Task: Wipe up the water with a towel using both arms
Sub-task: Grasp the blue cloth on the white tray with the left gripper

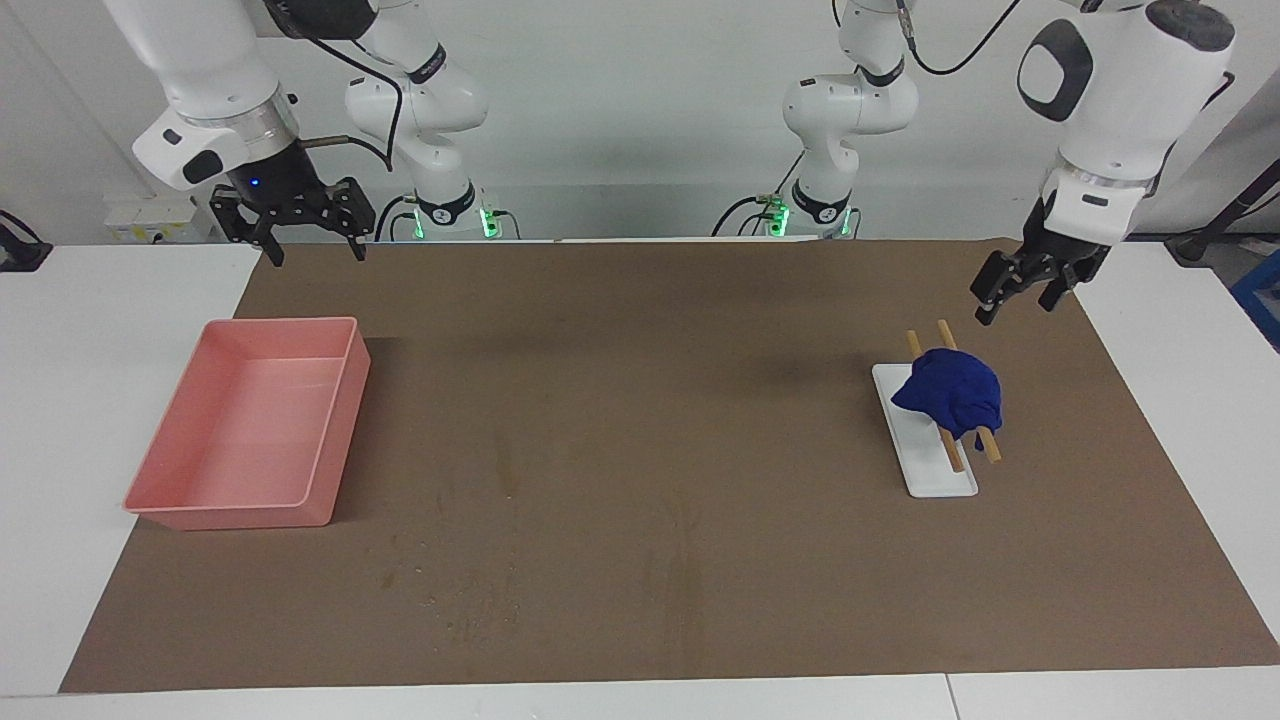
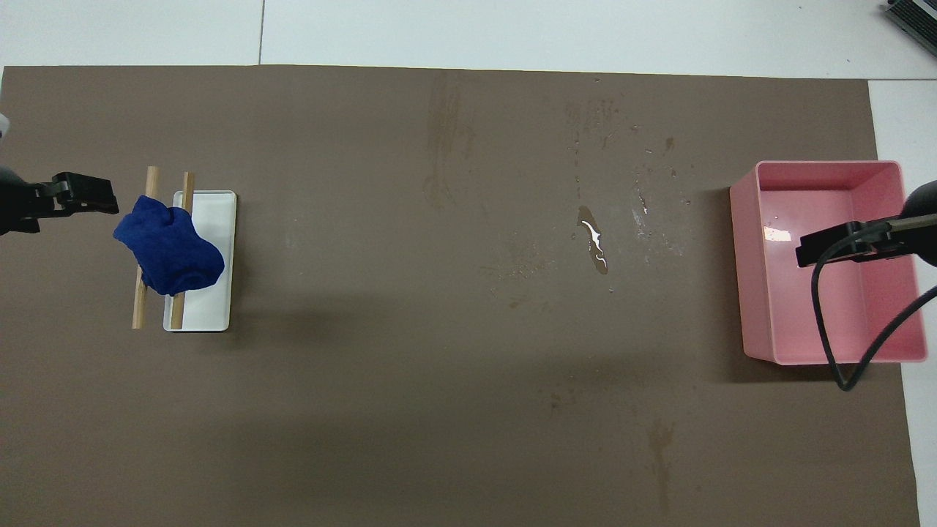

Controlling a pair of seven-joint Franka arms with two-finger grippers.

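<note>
A crumpled dark blue towel (image 1: pixel 950 392) lies on two wooden sticks (image 1: pixel 948 448) across a white tray (image 1: pixel 925 470); it also shows in the overhead view (image 2: pixel 170 252). The water (image 2: pixel 644 211) is a faint scatter of tiny pale droplets on the brown mat, beside a small glinting puddle (image 2: pixel 594 249), between the mat's middle and the pink bin. My left gripper (image 1: pixel 1018 300) is open and empty, in the air just beside the towel, not touching it; it shows in the overhead view too (image 2: pixel 101 199). My right gripper (image 1: pixel 310 245) is open and empty, raised by the pink bin.
A pink bin (image 1: pixel 330 440) stands at the right arm's end of the mat (image 2: pixel 754 293), its floor wet. A brown mat (image 1: pixel 640 330) covers most of the white table. Long darker streak stains (image 2: pixel 446 132) mark the mat.
</note>
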